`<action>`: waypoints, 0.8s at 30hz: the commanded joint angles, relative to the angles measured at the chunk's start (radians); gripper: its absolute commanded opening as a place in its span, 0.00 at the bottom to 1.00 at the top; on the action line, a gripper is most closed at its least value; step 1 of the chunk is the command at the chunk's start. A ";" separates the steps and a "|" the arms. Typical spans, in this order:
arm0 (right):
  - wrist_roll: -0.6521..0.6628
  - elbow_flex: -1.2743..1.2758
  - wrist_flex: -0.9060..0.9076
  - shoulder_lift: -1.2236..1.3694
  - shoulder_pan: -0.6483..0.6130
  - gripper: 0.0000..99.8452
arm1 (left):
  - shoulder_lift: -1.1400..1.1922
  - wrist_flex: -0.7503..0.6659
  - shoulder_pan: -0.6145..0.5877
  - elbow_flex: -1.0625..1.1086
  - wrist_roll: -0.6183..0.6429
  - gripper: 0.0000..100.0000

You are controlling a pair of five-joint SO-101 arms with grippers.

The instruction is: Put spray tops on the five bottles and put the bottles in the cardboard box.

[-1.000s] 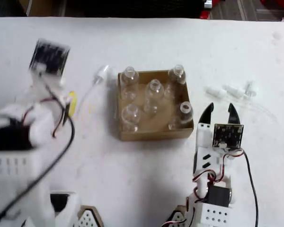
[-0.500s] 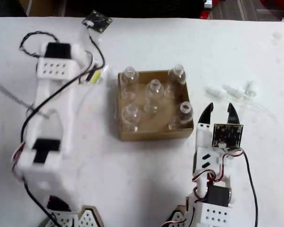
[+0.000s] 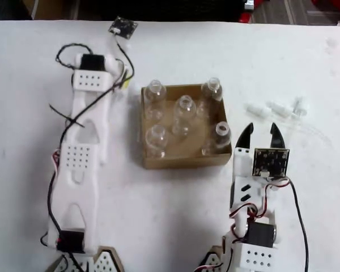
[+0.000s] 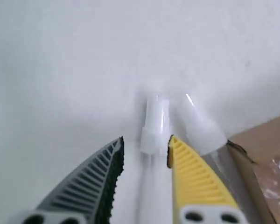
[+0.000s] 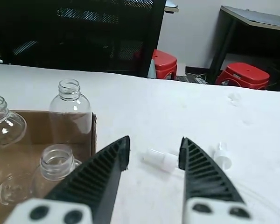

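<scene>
Left gripper (image 4: 147, 138), jaws apart, straddles a spray top (image 4: 154, 122) beside the box (image 4: 259, 140); closing off-centre could flick it away. Right gripper (image 5: 154, 138) gapes too.

- The cardboard box (image 3: 181, 161): brown, open-topped, flat on the table.
- Five bottles (image 3: 185, 107): clear, uncapped, upright inside the cardboard box, one near each corner and one in the middle.
- Several spray tops (image 3: 277, 109): white, lying clustered near the box's right side.
- Two spray tops (image 4: 154, 123): white, lying side by side near a box corner.
</scene>
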 commanded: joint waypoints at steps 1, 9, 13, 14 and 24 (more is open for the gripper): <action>-0.003 0.009 -0.005 -0.001 -0.012 0.15 | 0.130 0.006 0.016 -0.239 0.028 0.15; -0.003 0.009 -0.004 -0.001 -0.012 0.15 | 0.139 -0.095 0.012 -0.130 0.029 0.15; -0.003 0.009 -0.004 -0.001 -0.012 0.15 | 0.139 -0.123 0.016 -0.094 0.026 0.15; -0.003 0.009 -0.004 -0.001 -0.012 0.15 | 0.139 -0.118 0.018 -0.091 0.026 0.15; -0.003 0.009 -0.005 -0.001 -0.012 0.15 | 0.137 0.078 0.027 -0.095 0.031 0.07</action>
